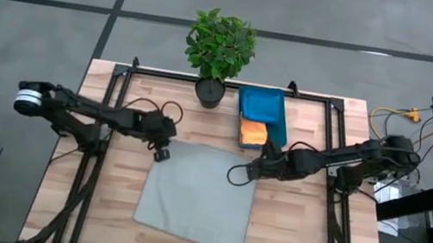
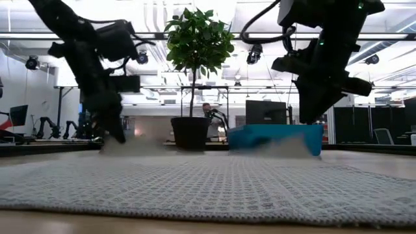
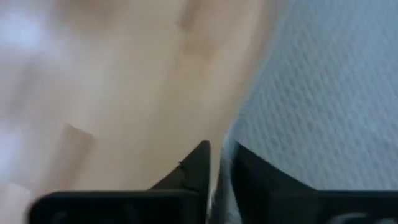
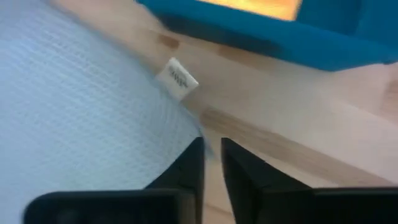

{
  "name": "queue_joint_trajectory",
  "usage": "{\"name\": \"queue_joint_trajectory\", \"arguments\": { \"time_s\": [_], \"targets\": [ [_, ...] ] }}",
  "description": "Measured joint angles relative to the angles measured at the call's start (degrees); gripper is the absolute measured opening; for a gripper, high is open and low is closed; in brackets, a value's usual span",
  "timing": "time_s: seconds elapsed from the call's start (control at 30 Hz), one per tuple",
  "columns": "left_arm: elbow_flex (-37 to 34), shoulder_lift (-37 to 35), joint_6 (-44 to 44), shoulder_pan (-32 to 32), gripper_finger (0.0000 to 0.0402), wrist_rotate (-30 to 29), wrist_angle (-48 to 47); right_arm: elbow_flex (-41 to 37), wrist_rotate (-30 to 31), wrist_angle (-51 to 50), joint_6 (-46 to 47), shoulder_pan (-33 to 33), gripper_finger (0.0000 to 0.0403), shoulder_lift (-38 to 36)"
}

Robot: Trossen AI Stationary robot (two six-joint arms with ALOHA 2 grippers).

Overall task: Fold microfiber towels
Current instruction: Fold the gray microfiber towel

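Observation:
The large pale grey towel (image 1: pixel 198 195) lies spread flat on the wooden table, and it fills the foreground of the low view (image 2: pixel 195 188). My left gripper (image 1: pixel 162 153) is shut at the towel's far left corner. My right gripper (image 1: pixel 252 171) is shut at its far right corner, close to a white tag (image 4: pixel 177 78) on the towel's edge. An orange cloth (image 1: pixel 251 132) lies in the teal bin (image 1: pixel 264 107). The green cloth is not in view. My left gripper pinches the towel's edge (image 3: pixel 231 140) at the far left corner between its two fingers, slanting down from the table's left. The rest of the towel lies flat on the table. My right gripper pinches the towel's edge (image 4: pixel 200 132) at the far right corner between its two fingers, slanting down from the table's right. The rest of the towel lies flat.
A potted plant (image 1: pixel 217 52) stands at the table's far edge in the middle, with the teal bin just to its right. A black frame (image 1: pixel 118 80) runs along the table's far, left and right sides. Bare wood (image 1: pixel 304 231) shows on both sides of the towel.

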Motion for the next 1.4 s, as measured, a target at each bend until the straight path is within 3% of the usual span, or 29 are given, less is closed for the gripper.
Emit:
{"name": "queue_joint_trajectory", "arguments": {
  "time_s": [0.27,0.37,0.5,0.57,0.7,0.87,1.0,1.17,1.4],
  "targets": [
    [6.06,-5.91,6.28,5.91,0.0180,-3.94,-3.59,-0.02,5.15,-2.40,-4.90,0.10,0.0144,-8.25],
    [7.72,-9.96,9.67,5.89,0.0211,7.03,-3.45,-0.07,4.19,2.78,-9.40,1.87,0.0162,-12.23],
    [7.51,-14.32,11.56,2.17,0.0215,25.36,-4.45,-0.19,1.40,16.14,-16.77,8.47,0.0170,-14.34],
    [7.04,-16.52,11.37,-2.71,0.0210,28.59,-7.27,-0.23,1.02,22.44,-20.79,13.21,0.0171,-13.98],
    [5.57,-19.79,9.15,-18.54,0.0201,24.01,-11.34,-0.23,3.34,31.15,-24.45,22.79,0.0171,-10.59],
    [5.01,-18.85,3.89,-43.68,0.0200,5.77,-11.30,0.23,6.45,34.06,-20.96,31.04,0.0171,-3.94],
    [5.79,-12.03,-0.72,-58.99,0.0200,-5.93,-9.58,0.23,6.44,33.76,-13.13,34.20,0.0171,0.93],
    [8.44,0.49,-7.94,-64.30,0.0200,-6.97,-8.92,0.23,6.46,35.87,-7.53,36.03,0.0171,4.50],
    [13.81,13.46,-5.18,-63.46,0.0200,-0.27,-8.56,0.23,6.47,39.28,-7.35,36.98,0.0167,4.48]
  ]
}}
